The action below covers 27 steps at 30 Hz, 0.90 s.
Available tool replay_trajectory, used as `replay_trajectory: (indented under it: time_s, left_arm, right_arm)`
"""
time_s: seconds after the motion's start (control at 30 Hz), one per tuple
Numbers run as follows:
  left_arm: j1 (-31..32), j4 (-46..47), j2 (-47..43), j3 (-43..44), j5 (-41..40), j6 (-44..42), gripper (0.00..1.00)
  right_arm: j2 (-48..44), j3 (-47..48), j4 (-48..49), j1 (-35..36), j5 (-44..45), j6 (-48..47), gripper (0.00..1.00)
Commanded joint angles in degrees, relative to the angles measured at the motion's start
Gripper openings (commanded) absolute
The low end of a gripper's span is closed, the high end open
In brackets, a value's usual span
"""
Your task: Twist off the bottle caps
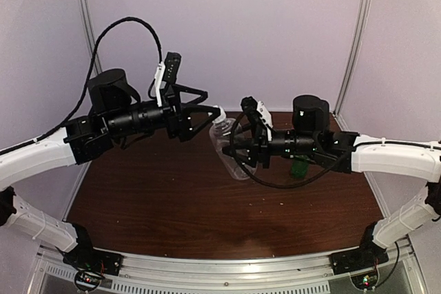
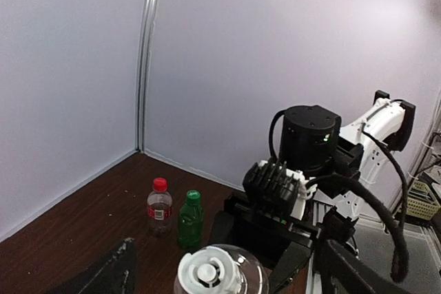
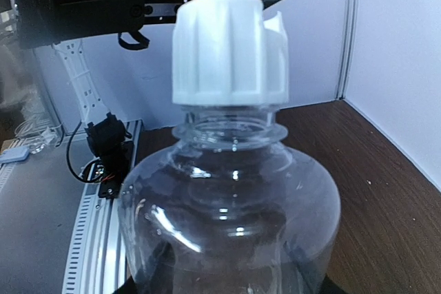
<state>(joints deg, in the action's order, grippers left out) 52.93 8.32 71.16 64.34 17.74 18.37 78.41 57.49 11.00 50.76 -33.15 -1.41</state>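
Note:
My right gripper (image 1: 242, 152) is shut on the clear unlabelled bottle (image 1: 231, 148) and holds it tilted above the table, neck toward the left arm. The bottle fills the right wrist view (image 3: 227, 204), and its white cap (image 3: 227, 49) sits on the neck. My left gripper (image 1: 211, 116) is open at the white cap (image 1: 219, 113). In the left wrist view the cap (image 2: 207, 273) lies between the two spread fingers (image 2: 103, 273) without touching them. The red-labelled bottle (image 2: 159, 206) with its red cap (image 2: 160, 184) and the green bottle (image 2: 190, 225) with its green cap (image 2: 193, 195) stand upright.
The brown table (image 1: 172, 197) is enclosed by pale walls at the back and sides. The two small bottles stand near the back right; only the green one (image 1: 300, 169) shows in the top view, behind the right arm. An aluminium rail (image 1: 227, 266) runs along the near edge.

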Motion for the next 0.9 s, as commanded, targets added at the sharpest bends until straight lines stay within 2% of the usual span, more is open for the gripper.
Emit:
replay_trajectory:
  time_s: [0.0, 0.17, 0.33, 0.43, 0.6, 0.87]
  left_arm:
    - [-1.0, -1.3, -1.8, -0.2, 12.2, -6.9, 0.94]
    - [-1.9, -0.5, -2.2, -0.3, 21.6, -8.3, 0.93]
    - [-2.0, 1.0, -0.2, 0.3, 26.7, -7.5, 0.89]
    - [-2.1, 1.6, 1.4, 0.9, 28.9, -6.6, 0.84]
    - [-2.1, 4.8, 3.2, 1.0, 32.3, -4.0, 0.69]
    - [-2.1, 6.5, 4.1, 0.7, 33.7, -2.7, 0.51]
  right_arm:
    - [-1.8, 0.8, -0.6, -0.6, -12.8, -1.0, 0.47]
    - [-0.5, 3.1, -1.5, -0.7, -23.5, -0.1, 0.48]
    - [1.3, 4.9, -0.5, -0.7, -29.8, 1.4, 0.48]
    - [2.2, 5.5, 0.7, -0.7, -31.9, 3.7, 0.48]
    - [3.3, 6.1, 0.8, -0.7, -32.5, 4.3, 0.47]
    - [3.8, 5.8, 0.9, -0.7, -32.3, 4.0, 0.48]
